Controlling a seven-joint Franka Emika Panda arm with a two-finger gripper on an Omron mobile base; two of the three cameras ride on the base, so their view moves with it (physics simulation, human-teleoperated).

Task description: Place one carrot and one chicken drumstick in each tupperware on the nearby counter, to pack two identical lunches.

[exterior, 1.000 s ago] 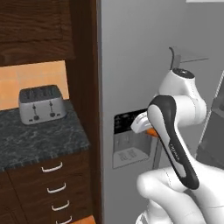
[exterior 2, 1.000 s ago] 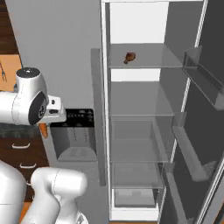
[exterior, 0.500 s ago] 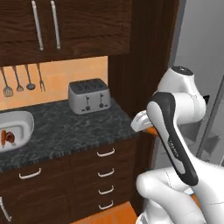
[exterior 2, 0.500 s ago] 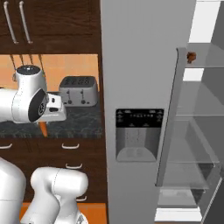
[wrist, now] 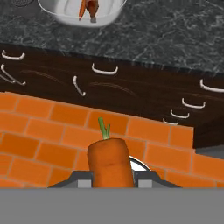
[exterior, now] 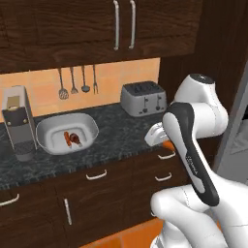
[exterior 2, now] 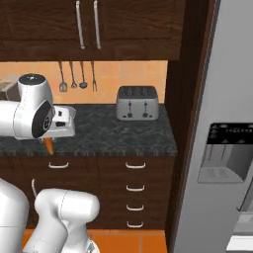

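My gripper (wrist: 111,177) is shut on a carrot (wrist: 109,161), whose green stalk points away from the hand. In the base views the carrot (exterior: 168,144) (exterior 2: 49,146) pokes out below the white hand, level with the front edge of the counter (exterior: 121,133). A light-grey tupperware (exterior: 48,140) sits on the counter to the left, well apart from the gripper (exterior: 163,142). Inside it lie another carrot (exterior: 66,137) and a brown chicken drumstick (exterior: 74,139). The hand view catches the tupperware (wrist: 105,17) at its top edge, beyond the dark drawers.
A silver toaster (exterior: 143,98) stands at the back of the counter, right of the tupperware. A tall coffee machine (exterior: 19,123) stands at the far left. Utensils hang on the orange wall. The grey fridge (exterior 2: 227,148) rises to the right. Below is orange tiled floor (wrist: 39,127).
The base has swung left, so the views swept from the open fridge across to the counter and the tupperware. The gripper stays shut on the carrot.
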